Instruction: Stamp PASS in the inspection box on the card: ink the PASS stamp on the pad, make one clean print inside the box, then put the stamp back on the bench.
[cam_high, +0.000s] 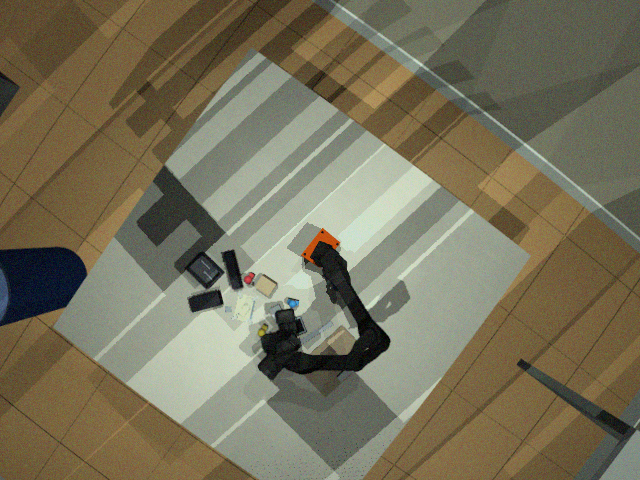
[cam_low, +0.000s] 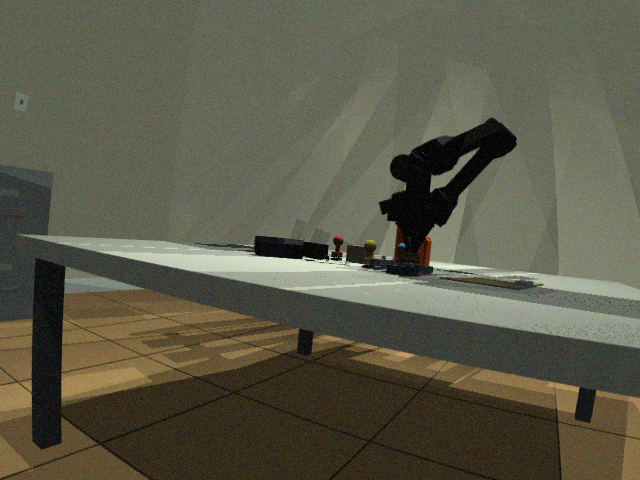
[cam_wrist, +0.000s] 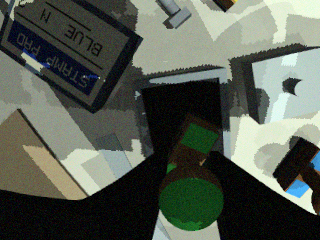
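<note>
My gripper (cam_wrist: 188, 156) (cam_high: 285, 330) (cam_low: 412, 243) is shut on the PASS stamp (cam_wrist: 191, 196), which has a green knob, a brown handle and a green base. In the wrist view the stamp's base sits over the black ink pad (cam_wrist: 175, 103) (cam_high: 289, 316) (cam_low: 408, 269); I cannot tell if they touch. The pale card (cam_high: 244, 307) lies on the table to the left of the pad. Its inspection box is too small to make out.
Black trays (cam_high: 204, 269) lie further left.
</note>
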